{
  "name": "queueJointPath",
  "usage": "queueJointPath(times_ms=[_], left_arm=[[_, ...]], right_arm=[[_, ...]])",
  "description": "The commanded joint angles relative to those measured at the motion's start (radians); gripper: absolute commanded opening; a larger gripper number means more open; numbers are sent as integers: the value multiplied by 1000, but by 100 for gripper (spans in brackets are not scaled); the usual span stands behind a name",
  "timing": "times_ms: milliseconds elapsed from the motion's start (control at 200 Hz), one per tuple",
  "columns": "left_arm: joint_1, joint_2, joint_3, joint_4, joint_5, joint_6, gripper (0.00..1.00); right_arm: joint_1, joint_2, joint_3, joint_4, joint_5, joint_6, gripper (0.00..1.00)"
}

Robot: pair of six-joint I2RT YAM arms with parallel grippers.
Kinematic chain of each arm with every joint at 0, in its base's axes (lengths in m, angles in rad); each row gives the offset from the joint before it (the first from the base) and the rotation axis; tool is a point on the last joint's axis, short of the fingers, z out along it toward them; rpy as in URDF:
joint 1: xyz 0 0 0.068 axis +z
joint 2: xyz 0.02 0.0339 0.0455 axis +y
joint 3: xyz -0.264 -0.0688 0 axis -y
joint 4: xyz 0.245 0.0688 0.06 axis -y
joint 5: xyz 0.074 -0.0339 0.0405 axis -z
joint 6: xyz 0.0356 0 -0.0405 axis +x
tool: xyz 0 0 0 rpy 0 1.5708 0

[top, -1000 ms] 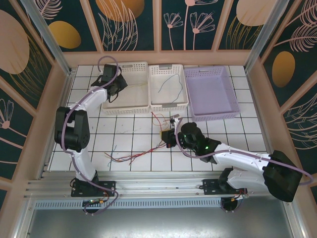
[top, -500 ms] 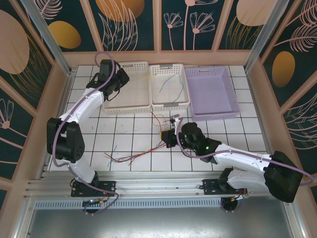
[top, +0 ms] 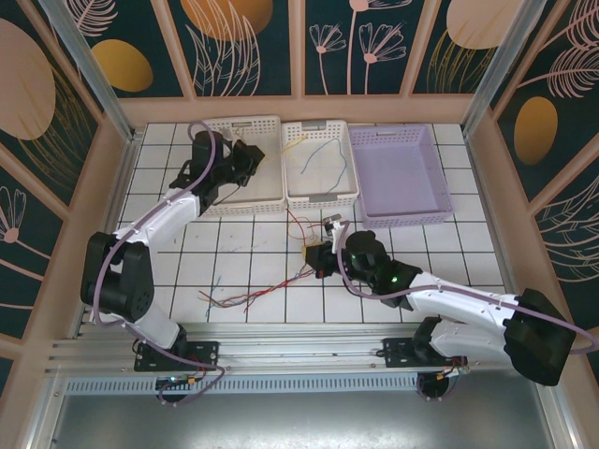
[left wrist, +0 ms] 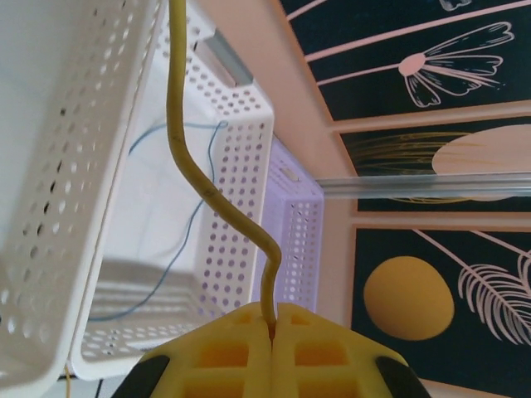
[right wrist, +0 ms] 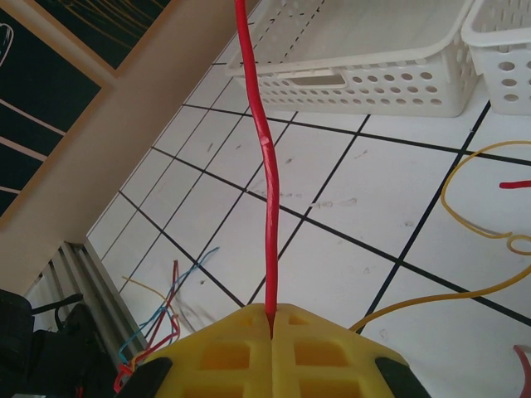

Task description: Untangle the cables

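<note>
The left gripper [top: 255,152] has swung to the right across the left basket [top: 217,208] towards the middle basket [top: 319,198], and its arm's elbow has dropped lower and further left, while the right gripper [top: 315,257] has hardly shifted on the table [top: 468,253]. In the left wrist view the left gripper [left wrist: 272,325] has its yellow pads pressed together on the yellow wire [left wrist: 187,162], which rises from the pads in a bend and runs on past the perforated basket walls. In the top view that wire's far end [top: 296,144] hangs in the air above the middle basket, and the blue wire [left wrist: 177,242] shows on that basket's floor from the wrist. The purple basket [top: 403,221] stands just to the right of the middle one. The right gripper [right wrist: 271,315] is clenched on the red wire [right wrist: 266,166], which stands up taut from the pads over the tiles, with a second yellow wire [right wrist: 465,211] looping on the tile to its right. The tangle [top: 245,297] of red, blue and yellow strands lies on the tiles in front, left of the right gripper; its ends [right wrist: 164,325] show at the lower left of the right wrist view
</note>
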Motion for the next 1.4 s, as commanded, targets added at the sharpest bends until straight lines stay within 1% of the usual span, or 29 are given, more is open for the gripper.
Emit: queueJointPath(times_ms=[0, 115, 275, 345, 370, 450, 651, 881, 1046, 1116, 1261, 1281, 1376, 1396], left_arm=[[1, -2, -116, 229, 71, -175, 0], [2, 28, -209, 346, 80, -240, 0], [4, 82, -265, 445, 75, -295, 0], [14, 88, -291, 487, 71, -321, 0], [20, 120, -299, 503, 72, -332, 0], [41, 145, -338, 571, 71, -378, 0], [98, 188, -385, 607, 73, -403, 0], [125, 248, -334, 529, 76, -386, 0], [128, 254, -242, 348, 47, -310, 0], [132, 250, -225, 305, 25, -302, 0], [142, 260, -175, 240, 21, -283, 0], [141, 258, -174, 235, 19, -282, 4], [143, 247, -174, 207, 7, -275, 12], [143, 243, -145, 198, 3, -273, 15]], right_arm=[[3, -6, 13, 19, -19, 21, 0], [6, -5, 15, 16, -16, 23, 0], [9, -5, 17, 11, -11, 23, 0], [9, -5, 17, 9, -11, 23, 0], [9, -6, 17, 8, -11, 23, 0], [9, -5, 18, 4, -11, 23, 0], [9, 1, 20, 0, -11, 20, 0], [10, 29, 35, 5, -29, 20, 0], [12, 30, 40, -2, -30, 17, 0], [14, 32, 41, -6, -30, 15, 0], [14, 29, 44, -9, -34, 15, 0], [13, 29, 44, -9, -34, 15, 0], [13, 26, 46, -13, -37, 14, 0], [13, 26, 46, -14, -37, 12, 0]])
